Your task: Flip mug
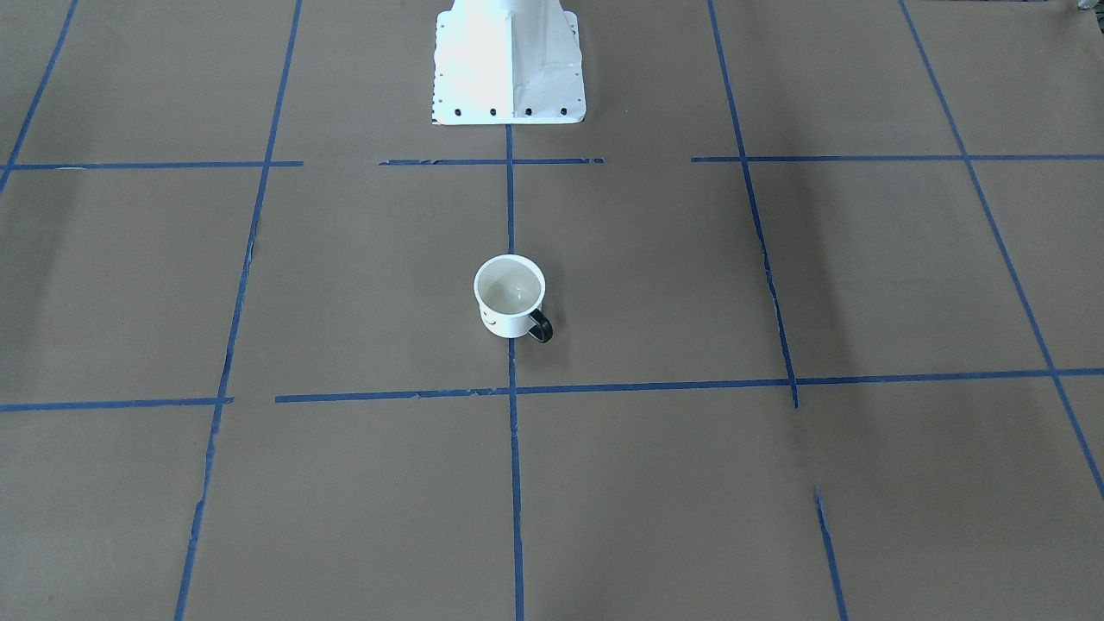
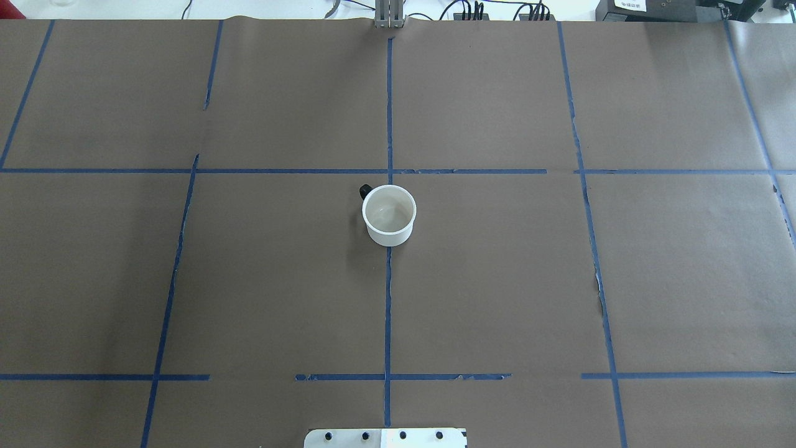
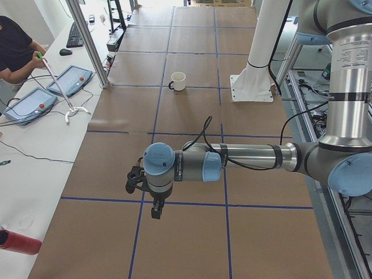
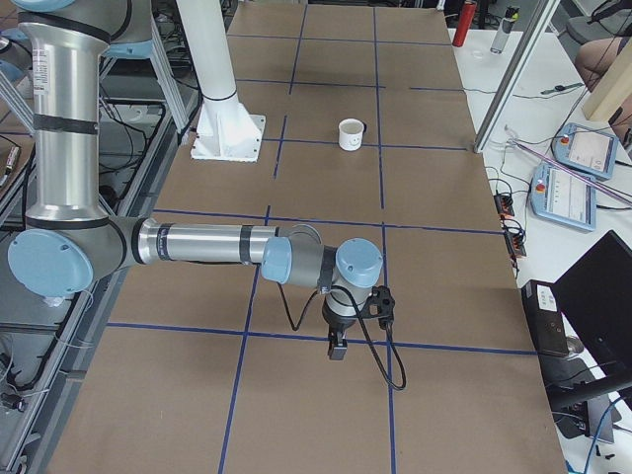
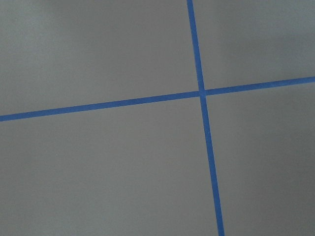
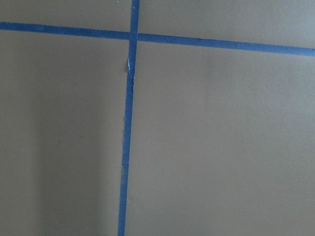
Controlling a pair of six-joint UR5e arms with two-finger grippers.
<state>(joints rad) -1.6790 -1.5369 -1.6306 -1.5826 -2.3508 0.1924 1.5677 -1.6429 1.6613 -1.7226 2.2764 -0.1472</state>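
Our left claw [image 3: 156,210] hangs pointing down over the brown-papered bench [image 3: 192,244] near its left end, and our right claw [image 4: 338,346] hangs the same way near the right end. We see both only from the side cameras, so we cannot tell whether either is apart or together. Farther off, well apart from both, the white mug [image 2: 388,214] stands upright, mouth up, on the centre blue tape line [image 2: 387,311], its black handle [image 2: 365,190] turned away from us and to our left.
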